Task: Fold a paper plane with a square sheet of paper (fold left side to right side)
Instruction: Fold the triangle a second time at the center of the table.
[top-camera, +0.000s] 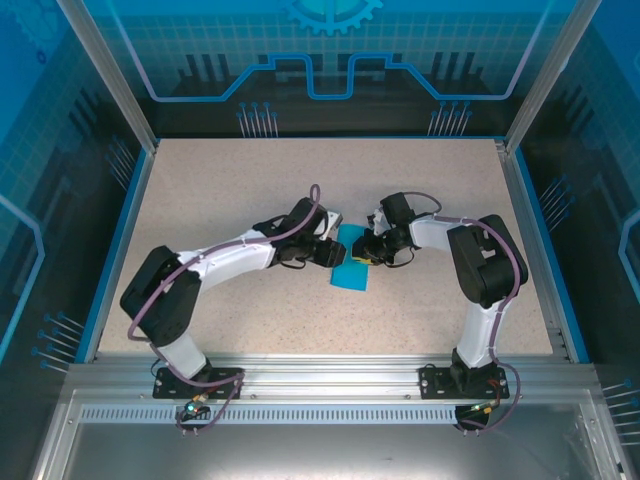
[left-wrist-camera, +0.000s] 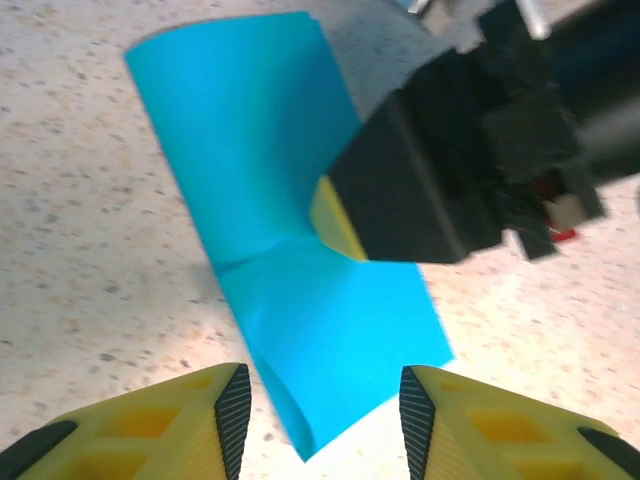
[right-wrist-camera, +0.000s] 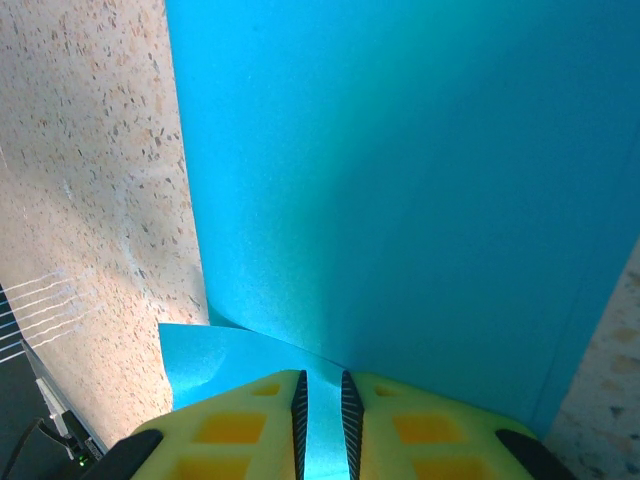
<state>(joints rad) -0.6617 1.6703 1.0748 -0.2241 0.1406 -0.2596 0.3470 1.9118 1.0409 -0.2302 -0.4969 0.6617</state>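
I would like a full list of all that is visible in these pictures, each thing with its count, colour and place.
sheet of paper: one, bright blue, folded, mid-table between the two grippers.
table: one, speckled beige with blue edges, under everything.
wall panels: three, blue and see-through, left, back and right of the table.
metal rail: one, silver, at the near edge, bearing both arm bases.
arms: two, white with black joints; left arm and right arm reach to the middle.
left gripper: one, yellow and black, open, at the sheet's corner.
right gripper: one, yellow and black, slightly open, low over the sheet.
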